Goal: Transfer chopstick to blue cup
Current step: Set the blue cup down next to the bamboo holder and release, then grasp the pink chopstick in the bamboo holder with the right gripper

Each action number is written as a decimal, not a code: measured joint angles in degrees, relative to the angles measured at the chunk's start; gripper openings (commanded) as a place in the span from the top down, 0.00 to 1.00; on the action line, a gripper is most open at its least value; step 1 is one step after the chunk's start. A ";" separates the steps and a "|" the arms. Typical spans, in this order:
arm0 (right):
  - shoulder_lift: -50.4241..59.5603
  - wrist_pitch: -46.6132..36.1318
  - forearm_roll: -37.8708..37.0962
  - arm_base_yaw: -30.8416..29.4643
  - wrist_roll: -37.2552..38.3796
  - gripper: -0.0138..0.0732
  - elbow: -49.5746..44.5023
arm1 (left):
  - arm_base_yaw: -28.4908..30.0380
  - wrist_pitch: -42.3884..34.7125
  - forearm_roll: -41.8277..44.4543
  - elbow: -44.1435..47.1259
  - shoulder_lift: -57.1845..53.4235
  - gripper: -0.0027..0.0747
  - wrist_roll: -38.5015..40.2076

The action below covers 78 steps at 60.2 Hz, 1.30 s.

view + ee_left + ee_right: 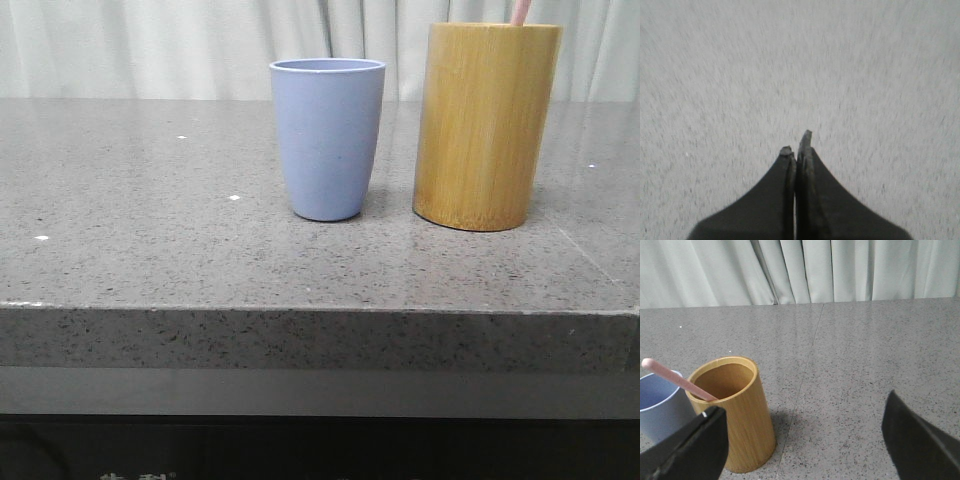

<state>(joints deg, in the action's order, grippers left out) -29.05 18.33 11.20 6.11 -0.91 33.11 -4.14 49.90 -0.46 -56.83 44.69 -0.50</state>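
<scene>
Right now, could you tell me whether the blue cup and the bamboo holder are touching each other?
Apart. The front view shows a strip of grey countertop between the blue cup and the bamboo holder, at their bases and at their rims.

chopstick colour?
Pale pink. The chopstick shows best in the right wrist view, leaning in the bamboo holder.

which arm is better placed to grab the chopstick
Right, most likely. The right gripper is open and faces the bamboo holder with the chopstick leaning inside. The left gripper is shut over bare tabletop.
</scene>
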 measured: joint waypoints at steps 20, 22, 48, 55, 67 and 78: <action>0.00 0.09 0.10 0.00 0.00 0.11 0.00 | 0.25 -17.56 -3.00 19.09 -23.63 0.99 0.00; 0.00 0.25 0.10 0.00 0.00 0.11 0.00 | 0.25 -18.10 -3.09 20.88 -25.46 0.99 0.00; -0.37 -2.01 0.10 7.11 -6.55 0.11 0.00 | 0.25 -21.12 -3.21 29.18 -32.52 0.99 0.00; -2.04 -3.75 0.10 12.82 -6.68 0.11 0.00 | 0.25 -21.96 -3.21 29.18 -32.52 0.99 0.00; -10.31 -10.74 0.10 22.82 -6.90 0.11 0.00 | 0.25 -22.32 -3.32 29.18 -32.52 0.99 0.00; -19.22 -22.48 0.29 26.12 -6.90 0.11 0.00 | 0.25 -22.32 -3.32 29.18 -32.52 0.99 0.00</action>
<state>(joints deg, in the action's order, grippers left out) -48.27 -4.16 11.49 32.24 -7.81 33.11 -3.90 27.58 -3.78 -27.65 12.18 -0.50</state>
